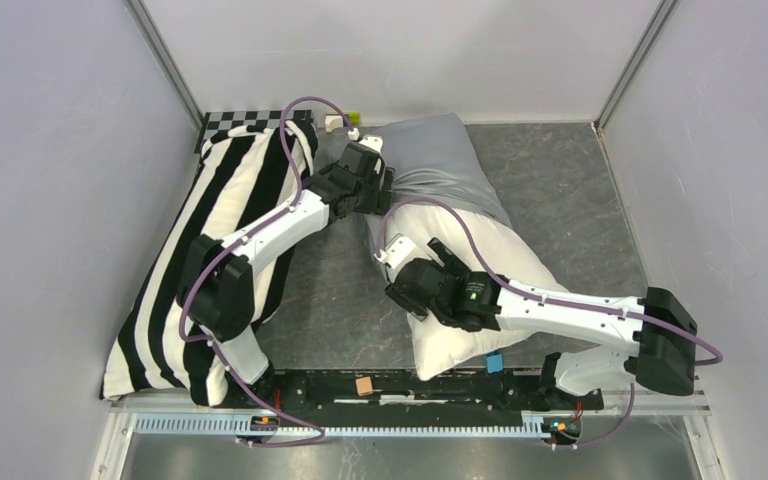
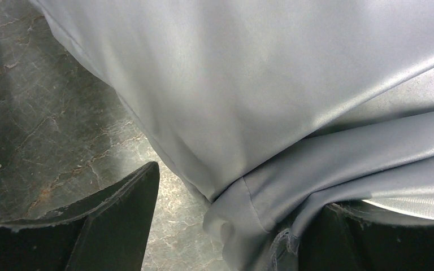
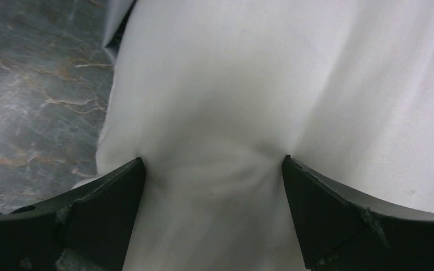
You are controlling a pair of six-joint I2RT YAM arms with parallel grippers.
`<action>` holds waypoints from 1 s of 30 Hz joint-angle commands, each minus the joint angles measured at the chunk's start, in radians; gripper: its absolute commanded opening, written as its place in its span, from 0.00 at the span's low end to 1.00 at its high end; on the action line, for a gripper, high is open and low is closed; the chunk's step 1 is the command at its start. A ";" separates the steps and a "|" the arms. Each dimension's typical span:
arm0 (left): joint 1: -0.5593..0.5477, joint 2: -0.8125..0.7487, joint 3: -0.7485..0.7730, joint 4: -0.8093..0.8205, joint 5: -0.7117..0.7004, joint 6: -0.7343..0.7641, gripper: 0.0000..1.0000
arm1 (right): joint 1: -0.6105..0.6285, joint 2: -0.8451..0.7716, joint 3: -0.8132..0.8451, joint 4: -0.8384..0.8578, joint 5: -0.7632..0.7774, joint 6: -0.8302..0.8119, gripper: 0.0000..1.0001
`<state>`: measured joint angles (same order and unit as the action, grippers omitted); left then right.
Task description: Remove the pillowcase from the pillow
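The grey marbled table [image 1: 560,170] carries everything. On its left side lies a long black-and-white striped pillow [image 1: 230,190]. Beside it lies the white pillow [image 1: 495,250], its near half bare. The blue-grey pillowcase [image 1: 440,160] covers only the far half, its hem bunched across the middle. My left claw [image 2: 240,189] is at that hem with its fingers spread: one stands over bare table, the other sits against the gathered fabric. My right claw [image 3: 212,161] is spread too, pressed into the bare pillow, which bulges between the fingers.
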<state>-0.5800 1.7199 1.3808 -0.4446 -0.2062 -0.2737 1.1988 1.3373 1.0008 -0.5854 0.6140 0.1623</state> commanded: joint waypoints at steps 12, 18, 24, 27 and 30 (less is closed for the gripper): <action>0.002 0.003 -0.029 -0.019 -0.115 -0.019 0.84 | -0.107 -0.322 -0.134 0.059 0.009 0.004 0.00; 0.048 0.038 -0.006 -0.043 -0.208 -0.041 0.84 | -0.117 -0.459 0.018 -0.116 0.120 0.000 0.00; 0.138 0.110 0.035 -0.078 -0.261 -0.073 0.85 | -0.117 -0.550 0.102 -0.213 0.162 0.012 0.00; 0.149 0.141 0.065 -0.098 -0.272 -0.079 0.86 | -0.117 -0.559 0.103 -0.221 0.162 0.011 0.00; 0.144 0.123 0.073 -0.100 -0.220 -0.080 0.86 | -0.118 -0.538 0.072 -0.198 0.138 0.003 0.00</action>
<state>-0.5407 1.8004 1.4494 -0.4740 -0.2062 -0.3401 1.0843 0.8516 1.0115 -0.7490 0.6254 0.1711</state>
